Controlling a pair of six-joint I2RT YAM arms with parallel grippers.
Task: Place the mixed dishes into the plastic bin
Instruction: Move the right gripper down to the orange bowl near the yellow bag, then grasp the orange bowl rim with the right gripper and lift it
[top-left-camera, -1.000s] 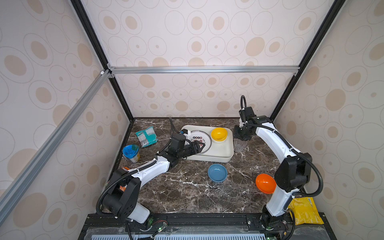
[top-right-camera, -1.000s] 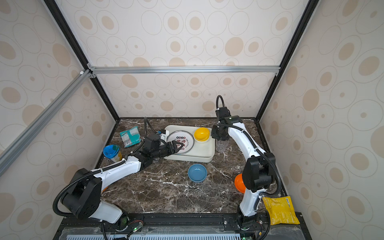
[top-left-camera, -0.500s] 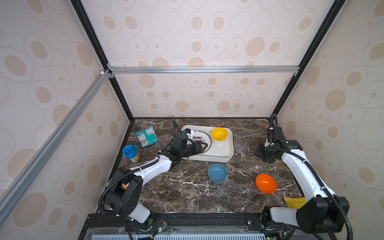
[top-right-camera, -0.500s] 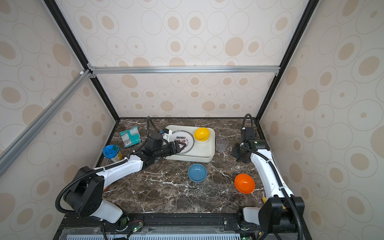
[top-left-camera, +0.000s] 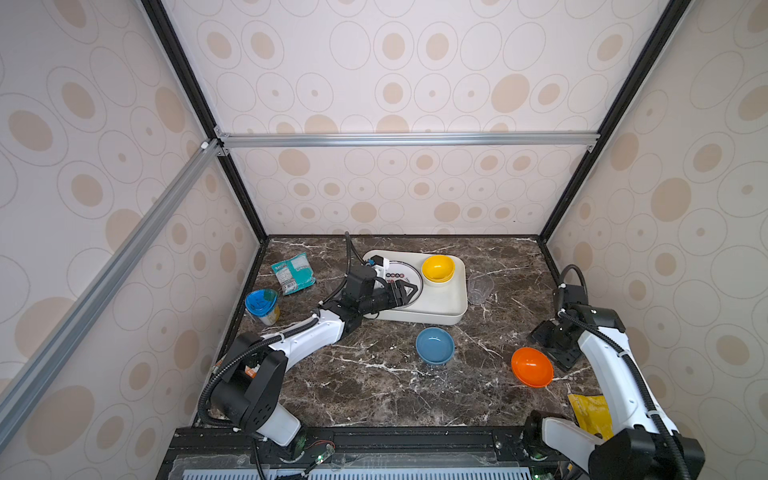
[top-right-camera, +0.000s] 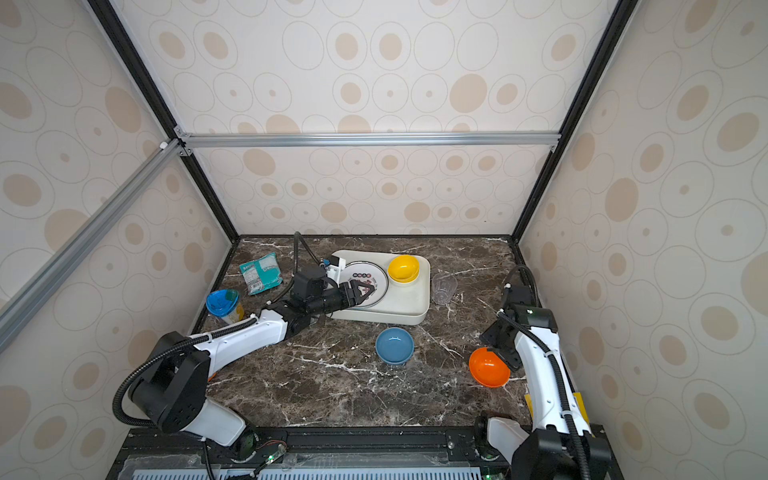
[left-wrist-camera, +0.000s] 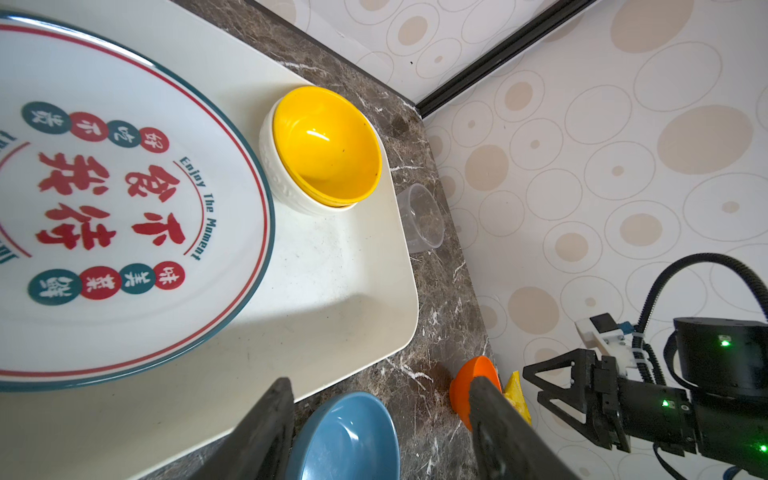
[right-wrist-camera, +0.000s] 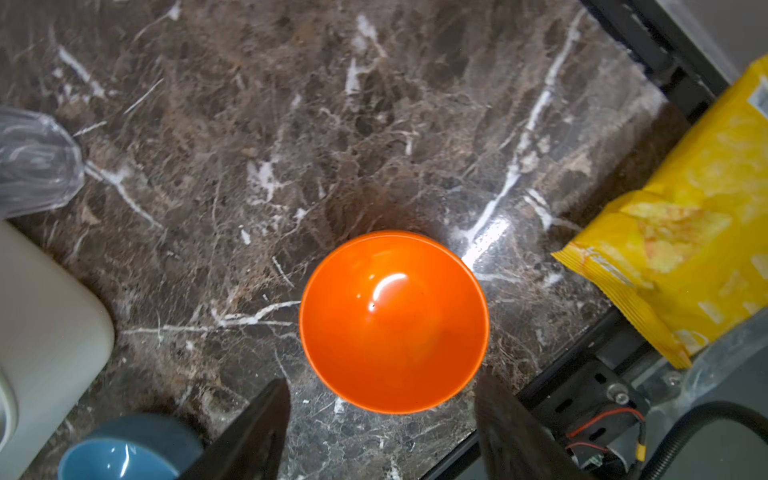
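Off the near-right corner of the bin (top-left-camera: 449, 311), orange bowl (right-wrist-camera: 392, 322) sits just by the right gripper (right-wrist-camera: 381, 379), jaws spread, empty. Likely light, stiff, slick: pinch the rim. Left gripper (left-wrist-camera: 381, 380) gapes over the bin.

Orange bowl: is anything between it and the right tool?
Nothing visible. The orange bowl lies straight ahead of the right tool, whose jaws stand open; the yellow snack packet lies off to one side.
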